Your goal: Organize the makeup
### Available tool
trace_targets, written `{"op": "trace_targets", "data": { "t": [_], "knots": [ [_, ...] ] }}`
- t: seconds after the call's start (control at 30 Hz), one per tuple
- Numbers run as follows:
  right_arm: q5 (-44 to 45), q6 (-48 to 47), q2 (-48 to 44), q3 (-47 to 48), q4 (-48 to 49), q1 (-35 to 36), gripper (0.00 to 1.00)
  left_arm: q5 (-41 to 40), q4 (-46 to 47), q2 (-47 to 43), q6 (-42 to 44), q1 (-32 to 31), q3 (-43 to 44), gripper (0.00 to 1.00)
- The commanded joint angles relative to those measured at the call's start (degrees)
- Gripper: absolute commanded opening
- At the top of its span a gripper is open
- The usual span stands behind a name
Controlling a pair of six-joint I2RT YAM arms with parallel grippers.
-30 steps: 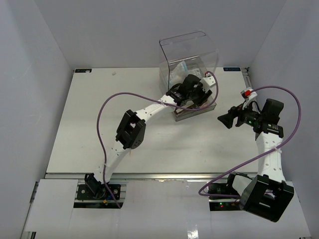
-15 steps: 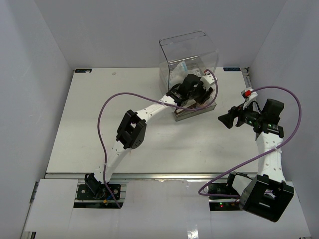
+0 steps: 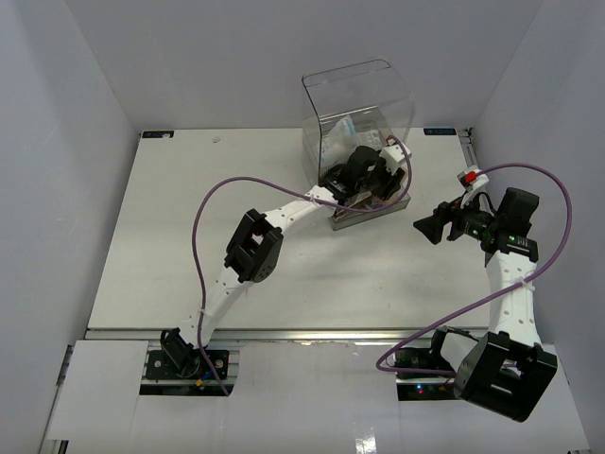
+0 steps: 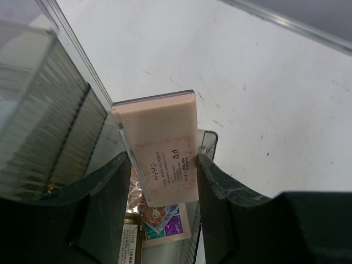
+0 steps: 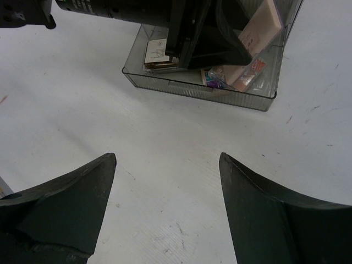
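My left gripper (image 4: 163,158) is shut on a pink eyeshadow palette (image 4: 159,137), gripping its long sides just above the open drawer (image 5: 220,93) of the clear acrylic box (image 3: 354,99). In the right wrist view the same pink palette (image 5: 256,33) tilts down into the drawer's right end. Under it lies a multicoloured glitter palette (image 4: 165,225), and a flat item with a white label (image 5: 157,55) rests at the drawer's other end. My right gripper (image 5: 168,159) is open and holds nothing, hovering over bare table in front of the drawer. In the top view the left gripper (image 3: 373,184) is over the drawer and the right gripper (image 3: 423,228) is to its right.
The acrylic box stands at the back of the white table (image 3: 189,236), its drawer (image 3: 364,216) pulled out toward me. Purple cables loop off both arms. White walls enclose the table on the left, back and right.
The left arm has edged slightly farther toward the box with the pink palette still in its grip. The right arm has not moved.
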Motion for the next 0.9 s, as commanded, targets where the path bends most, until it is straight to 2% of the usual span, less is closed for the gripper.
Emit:
{"op": "trace_targets", "data": {
  "t": [0.0, 0.3, 0.73, 0.8, 0.87],
  "knots": [
    [-1.43, 0.49, -0.82, 0.02, 1.9, -0.44, 0.82, 1.7, 0.88, -0.18, -1.0, 0.12, -0.02, 0.22],
    [-1.35, 0.49, -0.72, 0.03, 1.9, -0.44, 0.82, 1.97, 0.26, -1.67, 0.25, 0.71, -3.42, 0.21],
    [-1.45, 0.49, -0.57, 0.11, 1.9, -0.53, 0.82, -3.05, -1.83, -3.72, 3.19, 1.95, -6.58, 0.23],
    [-1.52, 0.49, -0.61, 0.11, 1.93, -0.53, 0.82, -3.5, -2.25, -3.87, 3.68, 2.02, -6.41, 0.26],
    [-1.52, 0.49, -0.55, 0.11, 1.92, -0.53, 0.82, -3.94, -2.44, -4.01, 3.95, 2.09, -6.42, 0.38]
  ]
}}
